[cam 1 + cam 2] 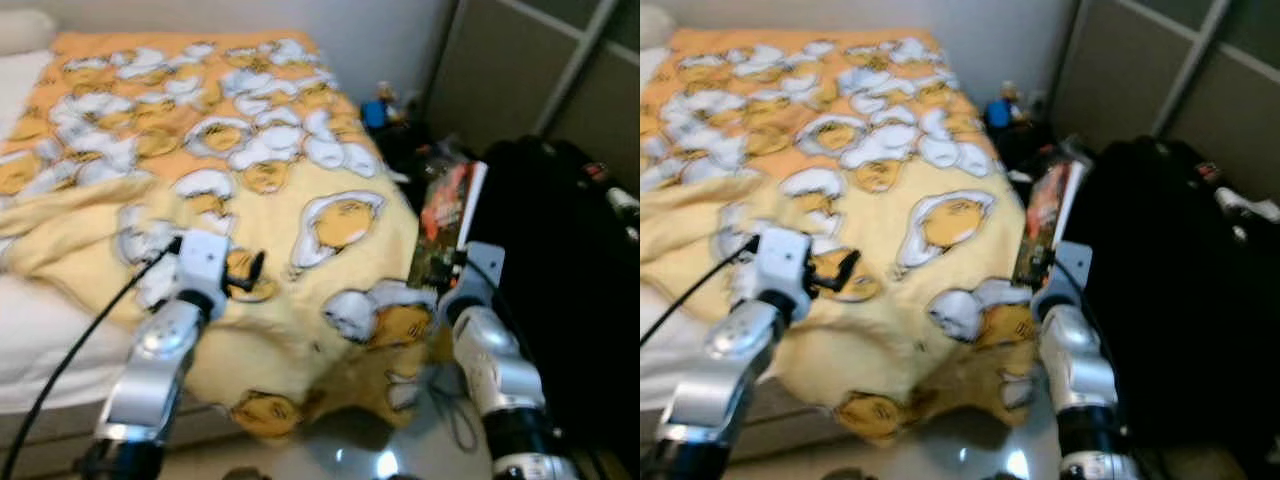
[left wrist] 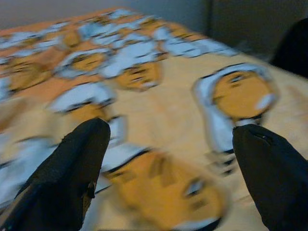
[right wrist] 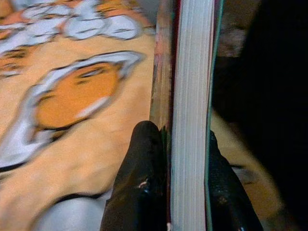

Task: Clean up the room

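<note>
My right gripper (image 1: 448, 262) is shut on a book (image 1: 447, 212) with a red-orange cover, held upright on edge beside the bed's right side. In the right wrist view the book's white page block (image 3: 192, 110) runs between my two black fingers (image 3: 142, 178). My left gripper (image 1: 248, 272) is open, hovering low over the yellow and orange egg-print blanket (image 1: 250, 150). The left wrist view has the two black fingers (image 2: 72, 168) wide apart above the blanket (image 2: 163, 110), nothing between them.
The blanket drapes over the bed's corner down to the pale floor (image 1: 370, 450). A large black mass (image 1: 560, 270) lies to the right against a grey wardrobe (image 1: 540, 70). Small clutter, including a blue object (image 1: 377, 110), sits near the wall. A white mattress edge (image 1: 50, 340) is at left.
</note>
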Motion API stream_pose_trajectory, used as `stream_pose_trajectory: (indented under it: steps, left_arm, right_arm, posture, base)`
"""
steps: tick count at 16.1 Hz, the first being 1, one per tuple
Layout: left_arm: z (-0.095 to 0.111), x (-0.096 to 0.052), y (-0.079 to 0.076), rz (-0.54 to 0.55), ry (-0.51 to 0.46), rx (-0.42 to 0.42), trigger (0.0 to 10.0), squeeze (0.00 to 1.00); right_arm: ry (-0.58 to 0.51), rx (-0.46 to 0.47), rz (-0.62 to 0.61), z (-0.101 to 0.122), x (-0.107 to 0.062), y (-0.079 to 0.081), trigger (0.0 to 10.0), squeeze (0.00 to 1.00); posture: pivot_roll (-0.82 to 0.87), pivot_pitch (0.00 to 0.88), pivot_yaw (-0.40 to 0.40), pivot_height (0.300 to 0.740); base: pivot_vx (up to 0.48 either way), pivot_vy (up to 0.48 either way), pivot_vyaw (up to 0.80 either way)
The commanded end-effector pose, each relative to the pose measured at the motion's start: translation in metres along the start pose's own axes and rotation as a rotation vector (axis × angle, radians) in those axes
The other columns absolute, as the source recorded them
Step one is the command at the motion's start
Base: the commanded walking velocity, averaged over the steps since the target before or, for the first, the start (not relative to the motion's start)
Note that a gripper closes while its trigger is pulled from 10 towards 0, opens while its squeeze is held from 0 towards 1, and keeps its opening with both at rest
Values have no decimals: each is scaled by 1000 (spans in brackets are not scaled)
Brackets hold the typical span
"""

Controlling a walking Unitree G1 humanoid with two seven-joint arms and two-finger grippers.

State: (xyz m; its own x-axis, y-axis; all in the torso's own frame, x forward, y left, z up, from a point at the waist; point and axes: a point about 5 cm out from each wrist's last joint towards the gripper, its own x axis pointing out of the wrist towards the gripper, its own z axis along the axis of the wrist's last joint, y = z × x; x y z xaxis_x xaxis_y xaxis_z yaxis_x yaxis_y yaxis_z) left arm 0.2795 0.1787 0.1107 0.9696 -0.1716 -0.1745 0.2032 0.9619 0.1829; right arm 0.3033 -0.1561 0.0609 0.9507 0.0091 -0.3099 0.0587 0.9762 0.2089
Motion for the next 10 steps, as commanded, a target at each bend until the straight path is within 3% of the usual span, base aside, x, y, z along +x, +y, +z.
stream_pose_trajectory:
  steps: [1,10]
  left_arm:
    - [4,2,-2,-1,-13,2,10000,0]
    - [4,2,0,8,-13,2,10000,0]
  right_arm:
    - [-52,-13,26,13,2,5,10000,0]
    - [-51,-14,31,12,2,6,10000,0]
  posture:
    - [41,0,-6,740]
    - [41,0,-6,740]
  base:
    - [0,307,0]
    - [0,312,0]
